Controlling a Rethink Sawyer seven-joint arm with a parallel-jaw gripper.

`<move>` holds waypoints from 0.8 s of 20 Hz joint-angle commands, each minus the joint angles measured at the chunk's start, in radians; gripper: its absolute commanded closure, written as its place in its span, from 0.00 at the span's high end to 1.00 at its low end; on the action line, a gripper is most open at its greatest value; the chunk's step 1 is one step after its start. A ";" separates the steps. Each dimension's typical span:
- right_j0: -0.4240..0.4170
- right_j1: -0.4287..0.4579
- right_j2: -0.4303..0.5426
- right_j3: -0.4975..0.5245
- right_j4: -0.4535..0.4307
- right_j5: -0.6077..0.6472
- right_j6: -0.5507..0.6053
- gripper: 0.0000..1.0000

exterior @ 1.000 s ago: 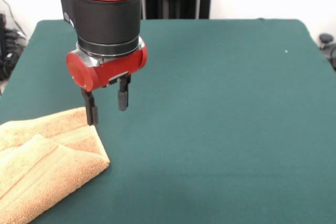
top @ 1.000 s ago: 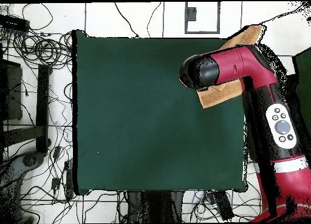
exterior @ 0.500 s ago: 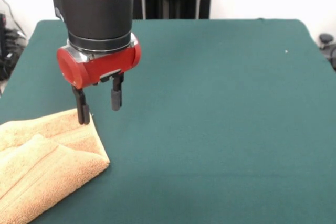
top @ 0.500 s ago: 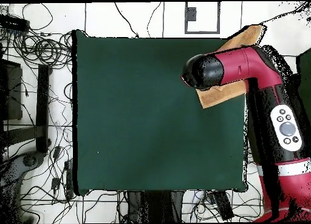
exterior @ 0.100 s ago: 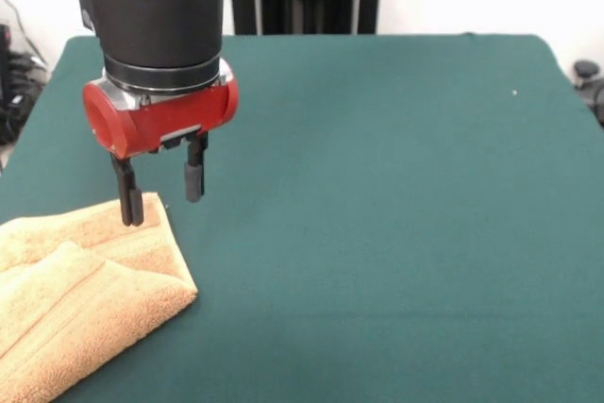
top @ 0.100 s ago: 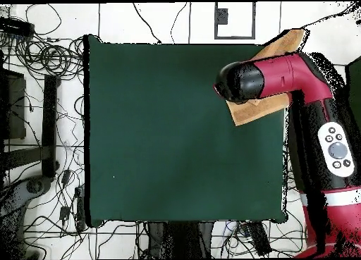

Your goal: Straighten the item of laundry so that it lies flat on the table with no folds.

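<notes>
The item of laundry (exterior @ 0.100 s ago: 75,280) is a golden-tan towel, folded over itself at the near left corner of the green table (exterior @ 0.100 s ago: 377,186) in the front view. In the overhead view the towel (top @ 0.100 s ago: 250,110) lies at the table's (top @ 0.100 s ago: 169,130) upper right, mostly hidden under the arm. My gripper (exterior @ 0.100 s ago: 160,193) hangs open well above the towel's far right corner, one fingertip (exterior @ 0.100 s ago: 132,207) over the cloth and the other over bare table. Nothing is between the fingers. From above, the arm's wrist (top @ 0.100 s ago: 240,81) hides the gripper.
The red and black arm (top @ 0.100 s ago: 321,137) runs along the table's right side in the overhead view. Cables (top @ 0.100 s ago: 42,67) lie on the floor beyond the table's left edge. A white speck (exterior @ 0.100 s ago: 514,93) sits on the cloth at the far right in the front view.
The open gripper has slid to the left in the front view, from beside the towel's corner to over it. The towel has not moved.
</notes>
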 commanded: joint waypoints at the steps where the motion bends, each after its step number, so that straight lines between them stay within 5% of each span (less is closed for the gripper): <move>1: 0.080 0.010 -0.124 0.002 0.042 -0.061 0.152 1.00; 13: 0.121 0.002 -0.191 -0.030 0.083 -0.029 0.106 1.00; 14: 0.128 0.001 -0.207 -0.035 0.092 -0.019 0.096 0.00; 16: 0.136 0.002 -0.214 -0.045 0.089 0.004 0.085 0.00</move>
